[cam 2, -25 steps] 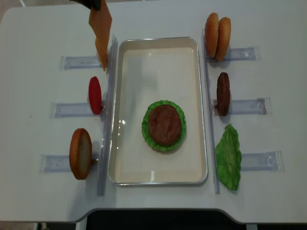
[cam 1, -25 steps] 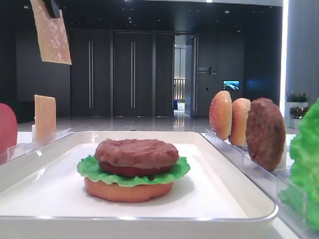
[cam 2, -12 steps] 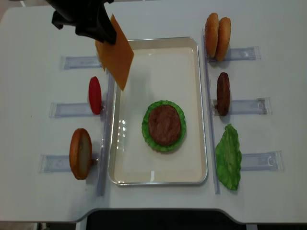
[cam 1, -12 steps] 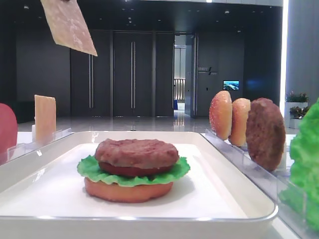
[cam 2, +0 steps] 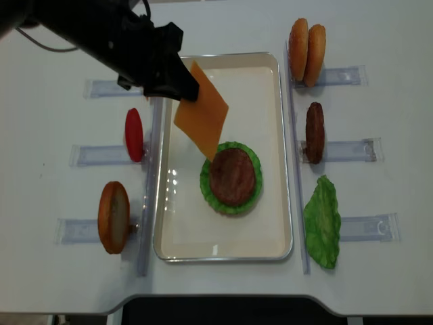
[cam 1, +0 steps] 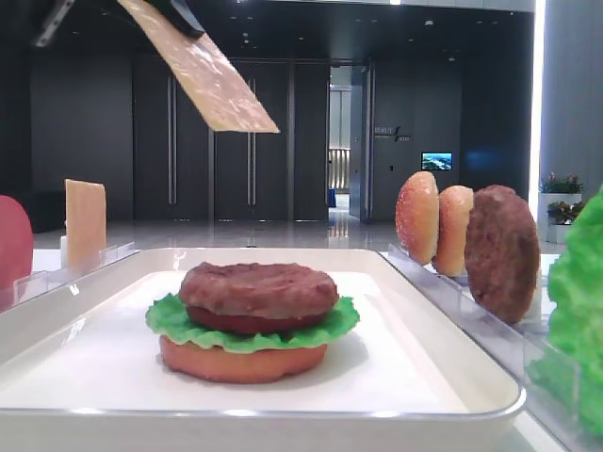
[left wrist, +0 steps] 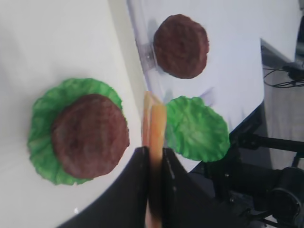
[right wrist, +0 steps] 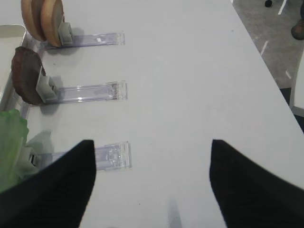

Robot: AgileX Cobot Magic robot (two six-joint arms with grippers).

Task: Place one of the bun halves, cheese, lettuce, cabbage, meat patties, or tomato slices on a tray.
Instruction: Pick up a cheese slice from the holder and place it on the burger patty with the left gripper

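Cheese slice [cam 2: 202,116], carried edge-on by left gripper [cam 2: 181,86], jaws clamped on one edge.
Thin, light, bendy: sags below the jaws, above tray [cam 2: 270,203], near the patty [cam 2: 232,176]; edge grip likely adequate.

The left gripper [cam 2: 184,87] is clamped on one edge of a cheese slice [cam 2: 201,116], which hangs tilted above the tray [cam 2: 223,249] — its lower corner over the edge of the lettuce [cam 2: 208,186] under the patty [cam 2: 232,176]. Left of the tray stand a tomato slice [cam 2: 134,134] and a bun half [cam 2: 113,217]; right of it, two buns [cam 2: 306,51], a second patty [cam 2: 314,132] and a loose leaf [cam 2: 322,222].
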